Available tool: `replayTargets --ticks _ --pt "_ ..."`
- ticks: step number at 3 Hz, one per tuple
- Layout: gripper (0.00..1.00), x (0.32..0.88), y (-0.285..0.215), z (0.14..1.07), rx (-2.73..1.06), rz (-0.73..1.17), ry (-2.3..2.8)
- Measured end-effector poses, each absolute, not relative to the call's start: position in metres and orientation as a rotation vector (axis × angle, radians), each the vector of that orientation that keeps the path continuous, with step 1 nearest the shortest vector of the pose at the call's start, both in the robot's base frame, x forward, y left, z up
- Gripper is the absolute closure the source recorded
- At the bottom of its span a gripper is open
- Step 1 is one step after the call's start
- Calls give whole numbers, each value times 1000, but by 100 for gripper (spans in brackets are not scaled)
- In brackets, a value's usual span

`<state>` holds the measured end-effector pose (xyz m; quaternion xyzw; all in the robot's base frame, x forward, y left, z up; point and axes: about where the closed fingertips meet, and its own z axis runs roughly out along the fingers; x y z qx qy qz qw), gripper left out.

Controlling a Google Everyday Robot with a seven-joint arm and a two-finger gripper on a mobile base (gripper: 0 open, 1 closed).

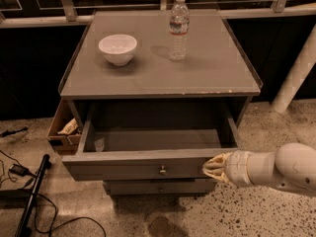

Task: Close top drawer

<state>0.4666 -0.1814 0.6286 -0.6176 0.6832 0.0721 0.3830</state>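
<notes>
Your hand [210, 166] sits low, below the front right corner of the tabletop [163, 78], with its pale arm [276, 169] reaching in from the right side of the view. It looks drawn together to a narrow tip and holds nothing. That tip is pressed against, or at least right at, the right end of the top drawer [133, 169], on the flat grey front and well to the right of the small round knob [162, 170] at its centre. You can see the top drawer standing pulled far out from under the front edge of the tabletop, its shallow inside open to view and dark toward the back. Just beneath it, the front of the next drawer [148, 187] lies set back, flush with the cabinet. On the tabletop, a white bowl [117, 49] stands left of centre and a clear water bottle [178, 27] stands upright near the middle, the two apart from each other. Below the left edge of the tabletop, a cardboard box [60, 127] rests beside the cabinet.
</notes>
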Motion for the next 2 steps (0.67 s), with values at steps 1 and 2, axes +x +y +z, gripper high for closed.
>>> replayTargets --ticks 1,2 --pt "100 484 -183 625 -1541 146 1709" --pt "100 502 -183 621 -1514 124 1690"
